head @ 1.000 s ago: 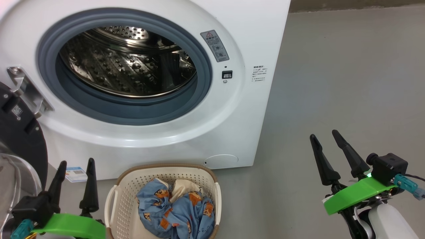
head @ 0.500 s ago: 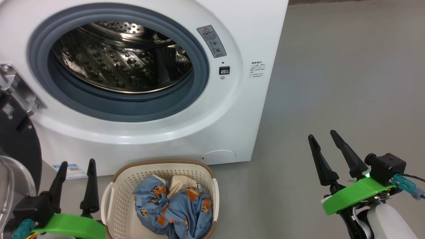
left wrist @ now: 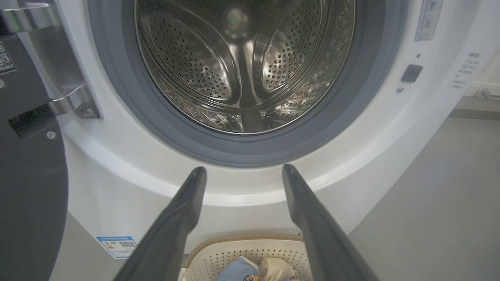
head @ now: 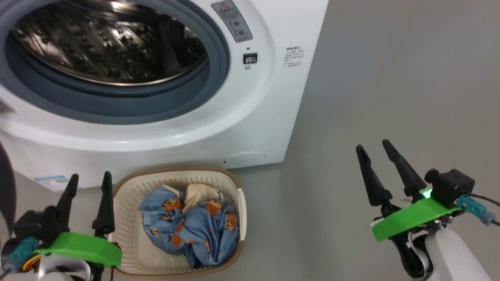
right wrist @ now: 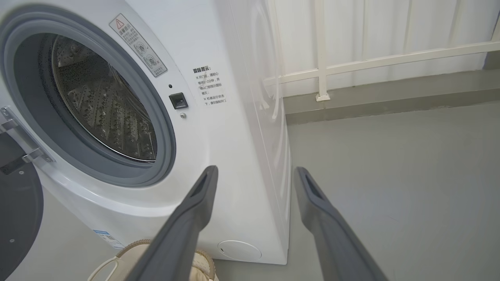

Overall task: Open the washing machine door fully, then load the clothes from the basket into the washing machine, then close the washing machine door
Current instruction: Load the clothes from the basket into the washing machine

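The white washing machine (head: pixel 273 97) stands with its steel drum (left wrist: pixel 242 66) bare inside the grey rubber ring. The washing machine door (left wrist: pixel 27 195) is swung wide open to the left on its metal hinge, black rim facing me. On the floor in front sits the cream basket (head: pixel 175 170), holding the light-blue bear-print clothes (head: pixel 191 222) and a cream garment (head: pixel 199 193). My left gripper (head: pixel 90 176) is open just left of the basket, its fingers aimed at the drum opening (left wrist: pixel 243 168). My right gripper (head: pixel 372 145) hangs open over bare floor, well right of the basket, holding nothing.
Grey floor (head: pixel 390 78) stretches to the right of the machine. A white railing and wall (right wrist: pixel 371 62) run behind it. A small blue label sticker (head: pixel 54 181) sits low on the machine's front, near my left fingertips.
The head camera has tilted down and turned, so the machine and basket slid up and left in view. Both grippers stay open and have moved a little lower.
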Motion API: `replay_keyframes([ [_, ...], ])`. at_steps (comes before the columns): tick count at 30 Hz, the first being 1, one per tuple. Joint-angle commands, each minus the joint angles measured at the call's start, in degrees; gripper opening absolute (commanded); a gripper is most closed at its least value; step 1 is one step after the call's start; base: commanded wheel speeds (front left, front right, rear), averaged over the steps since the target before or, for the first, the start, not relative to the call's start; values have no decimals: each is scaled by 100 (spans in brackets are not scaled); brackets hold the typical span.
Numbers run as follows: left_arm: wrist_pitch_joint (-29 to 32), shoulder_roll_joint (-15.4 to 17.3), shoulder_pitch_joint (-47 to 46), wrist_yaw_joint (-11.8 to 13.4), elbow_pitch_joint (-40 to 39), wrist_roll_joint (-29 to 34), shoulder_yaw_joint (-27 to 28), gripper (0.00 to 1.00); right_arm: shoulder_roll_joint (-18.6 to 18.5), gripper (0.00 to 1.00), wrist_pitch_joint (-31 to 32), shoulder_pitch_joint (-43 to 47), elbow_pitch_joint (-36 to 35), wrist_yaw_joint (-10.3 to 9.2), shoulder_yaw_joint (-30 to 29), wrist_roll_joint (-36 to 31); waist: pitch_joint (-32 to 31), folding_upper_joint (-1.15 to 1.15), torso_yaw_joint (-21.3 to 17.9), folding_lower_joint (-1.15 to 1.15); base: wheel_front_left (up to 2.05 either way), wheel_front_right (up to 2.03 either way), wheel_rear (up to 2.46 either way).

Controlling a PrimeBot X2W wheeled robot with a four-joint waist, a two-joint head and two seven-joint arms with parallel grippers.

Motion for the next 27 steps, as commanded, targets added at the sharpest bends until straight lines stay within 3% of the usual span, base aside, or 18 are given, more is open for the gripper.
replay_keyframes([
  [1,18,184,-231,-28,-75,-37,185,100,15,100,-69,-161,-165,9,116,-49,306,0,-117,0,0,0,0],
  [12,199,214,-870,-278,768,-161,-18,100,167,100,-69,-556,-290,9,63,-163,1263,0,-284,0,0,0,0],
  [27,388,256,-2081,-609,2739,-297,-946,100,406,100,-69,-1067,-424,9,129,-246,2332,0,-528,0,0,0,0],
])
